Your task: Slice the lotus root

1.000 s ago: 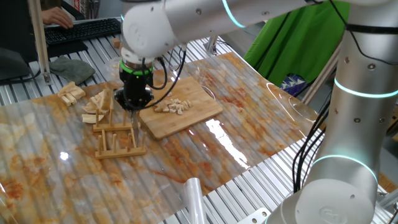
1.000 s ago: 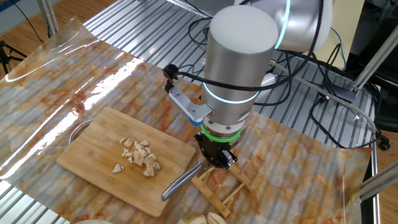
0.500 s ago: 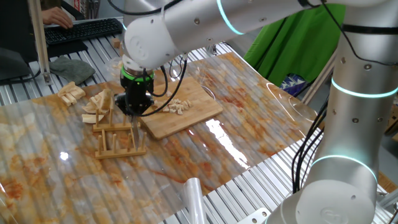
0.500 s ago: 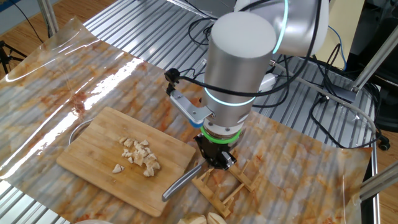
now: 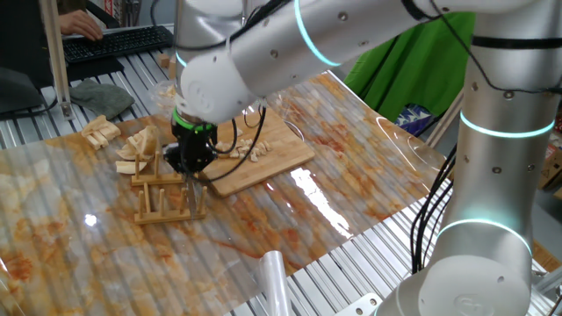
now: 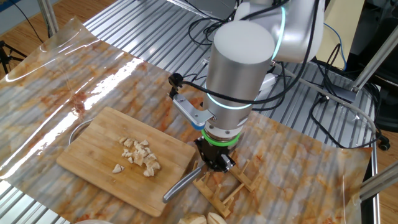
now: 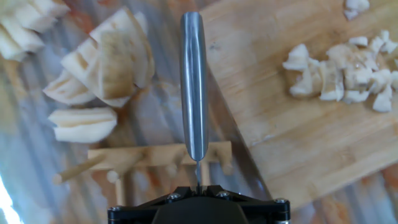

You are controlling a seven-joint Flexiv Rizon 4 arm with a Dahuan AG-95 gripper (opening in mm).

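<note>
Close under the hand camera, pincer clamped fully shut on a knife. Smooth round steel handle points straight away from the jaws, with a thin blade seen edge-on just above the rack. Pale wood there, slim pegs on a crossbar, and the knife's long axis crosses that bar at right angles. Further out and to the right lies the board, flat with fine bamboo grain. Well apart from the jaws, on the board's far right part, sits the lotus root: a loose cluster of small cream, chalky, irregular bits. Looks already cut, so likely a matter of parking the knife between pegs. Left of the handle, larger tan wedges, ridged and fibrous.
</note>
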